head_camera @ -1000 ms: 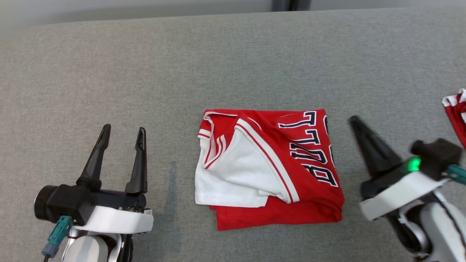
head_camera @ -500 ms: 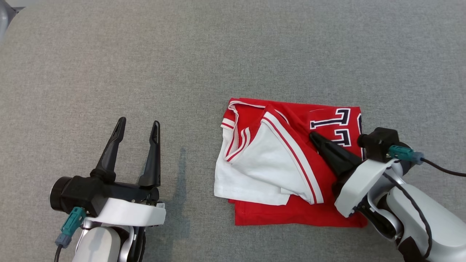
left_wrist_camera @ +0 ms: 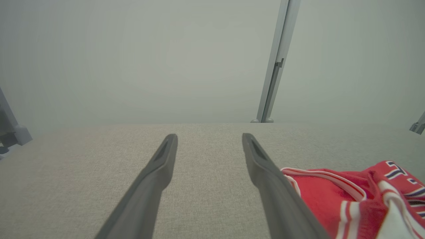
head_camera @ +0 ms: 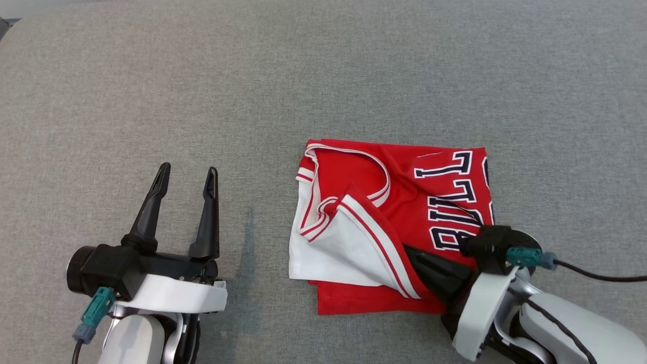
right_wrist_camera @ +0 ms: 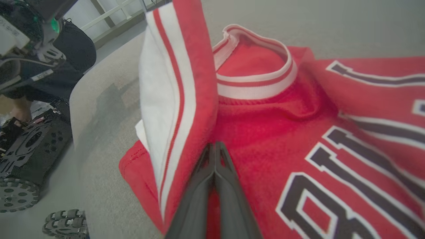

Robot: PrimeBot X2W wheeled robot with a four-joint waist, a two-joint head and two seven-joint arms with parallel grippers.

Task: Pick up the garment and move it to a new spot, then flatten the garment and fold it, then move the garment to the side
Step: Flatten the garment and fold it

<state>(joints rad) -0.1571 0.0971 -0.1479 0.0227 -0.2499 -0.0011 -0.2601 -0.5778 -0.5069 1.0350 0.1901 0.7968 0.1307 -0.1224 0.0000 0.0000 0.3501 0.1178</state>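
Head view: I'm seeing the garment (head_camera: 440, 202), a red jersey, lying folded on the grey counter (head_camera: 151, 76) at about 4 o'clock from frame centre. Dark lettering (head_camera: 450, 202) is facing up on its 3 o'clock half. A white-lined flap (head_camera: 349, 242) with red and white trim is sitting turned over on its 8 o'clock half.

The right gripper (head_camera: 417, 258) is coming in from the 5 o'clock corner, pointing toward 10 o'clock, with its fingers running under the trimmed edge of the flap. In the right wrist view its fingers (right_wrist_camera: 229, 199) are pressing together with no gap, tips against the red cloth (right_wrist_camera: 265, 132) right at the foot of the flap, which is standing up beside them. I cannot tell whether any cloth is pinched between them.

The left gripper (head_camera: 188, 170) is sitting at 8 o'clock, well apart from the jersey, its fingers spread wide and holding nothing. The left wrist view is showing the same gap (left_wrist_camera: 209, 136) over bare counter (left_wrist_camera: 66, 166), with the jersey's collar edge (left_wrist_camera: 318, 192) at 4 o'clock.
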